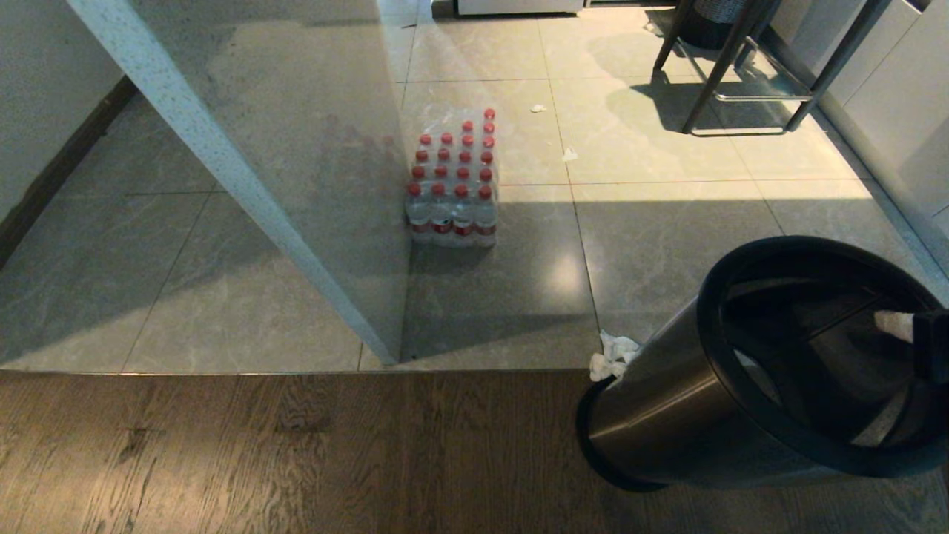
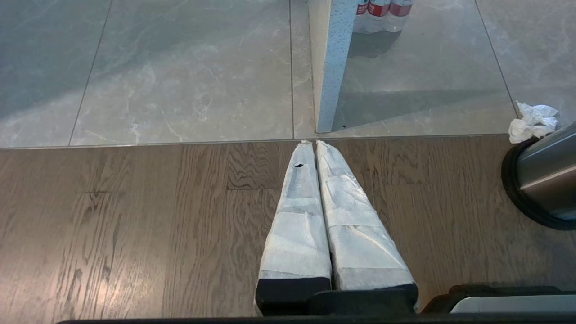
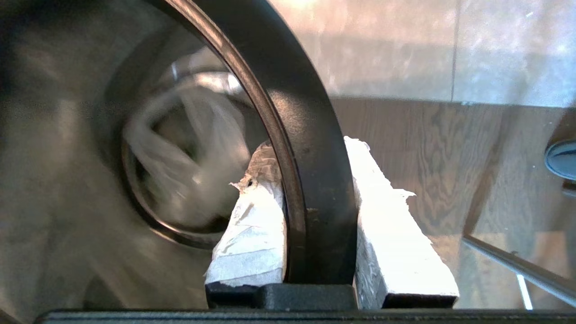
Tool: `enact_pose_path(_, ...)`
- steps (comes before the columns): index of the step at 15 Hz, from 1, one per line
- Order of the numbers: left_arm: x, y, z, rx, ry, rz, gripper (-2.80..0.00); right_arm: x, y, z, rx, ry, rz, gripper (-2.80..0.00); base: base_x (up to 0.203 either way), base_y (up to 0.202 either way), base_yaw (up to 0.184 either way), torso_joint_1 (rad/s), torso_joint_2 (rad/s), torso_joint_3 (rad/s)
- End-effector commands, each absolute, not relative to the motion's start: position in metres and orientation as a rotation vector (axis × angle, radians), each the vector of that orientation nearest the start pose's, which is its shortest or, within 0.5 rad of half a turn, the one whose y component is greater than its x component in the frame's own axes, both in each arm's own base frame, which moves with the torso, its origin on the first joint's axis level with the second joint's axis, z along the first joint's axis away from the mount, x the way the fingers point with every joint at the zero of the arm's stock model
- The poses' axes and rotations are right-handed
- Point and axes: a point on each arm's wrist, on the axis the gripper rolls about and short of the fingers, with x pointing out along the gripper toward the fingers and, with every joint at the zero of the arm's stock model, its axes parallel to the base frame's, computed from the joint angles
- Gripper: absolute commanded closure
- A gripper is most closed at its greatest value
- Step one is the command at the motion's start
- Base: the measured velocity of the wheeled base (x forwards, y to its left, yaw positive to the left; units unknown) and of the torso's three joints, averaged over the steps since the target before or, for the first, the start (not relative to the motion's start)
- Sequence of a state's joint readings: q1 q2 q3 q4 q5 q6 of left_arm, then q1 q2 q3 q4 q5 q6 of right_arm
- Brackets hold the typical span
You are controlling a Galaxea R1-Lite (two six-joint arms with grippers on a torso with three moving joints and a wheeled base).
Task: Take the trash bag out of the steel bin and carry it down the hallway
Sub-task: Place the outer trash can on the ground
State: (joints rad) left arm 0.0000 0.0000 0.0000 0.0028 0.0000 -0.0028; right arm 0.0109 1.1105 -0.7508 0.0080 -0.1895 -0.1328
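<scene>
The steel bin stands tilted on the wood floor at the lower right, its black rim and dark inside turned toward me. My right gripper is shut on that rim, with one white-wrapped finger inside the bin and the other outside. In the head view only the inner fingertip shows, at the right edge. A blurred whitish trash bag lies deep in the bin. My left gripper hangs shut and holds nothing above the wood floor, left of the bin's base.
A crumpled white tissue lies against the bin. A shrink-wrapped pack of red-capped bottles sits on the tiles beside a white wall edge. Dark stool legs stand at the far right. Small paper scraps dot the tiles.
</scene>
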Motion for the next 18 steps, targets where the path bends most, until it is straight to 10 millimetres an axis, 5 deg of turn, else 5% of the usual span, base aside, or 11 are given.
enact_pose_path(1, -0.023, 0.000, 0.075, -0.003, 0.003, 0.002, 0.00, 0.124, -0.004, 0.272, -0.122, 0.272, -0.185, 0.00, 0.000, 0.000, 0.000, 0.000, 0.00, 0.000)
enact_pose_path(4, -0.023, 0.000, 0.075, -0.003, 0.003, 0.000, 0.00, 0.102, -0.006, 0.283, -0.103, 0.301, -0.254, 0.00, 0.000, 0.000, 0.000, 0.000, 0.00, 0.000)
enact_pose_path(7, -0.023, 0.000, 0.075, -0.003, 0.003, 0.000, 0.00, 0.100, -0.007, 0.289, -0.071, 0.282, -0.329, 0.00, 0.000, 0.000, 0.000, 0.000, 0.00, 0.000)
enact_pose_path(14, -0.023, 0.000, 0.075, -0.003, 0.003, 0.002, 0.00, 0.135, -0.042, 0.296, -0.036, 0.340, -0.608, 0.00, 0.000, 0.000, 0.000, 0.000, 0.00, 0.000)
enact_pose_path(18, -0.023, 0.000, 0.075, -0.003, 0.003, 0.001, 0.00, 0.156, -0.074, 0.283, -0.003, 0.415, -0.755, 0.00, 0.000, 0.000, 0.000, 0.000, 0.00, 0.000)
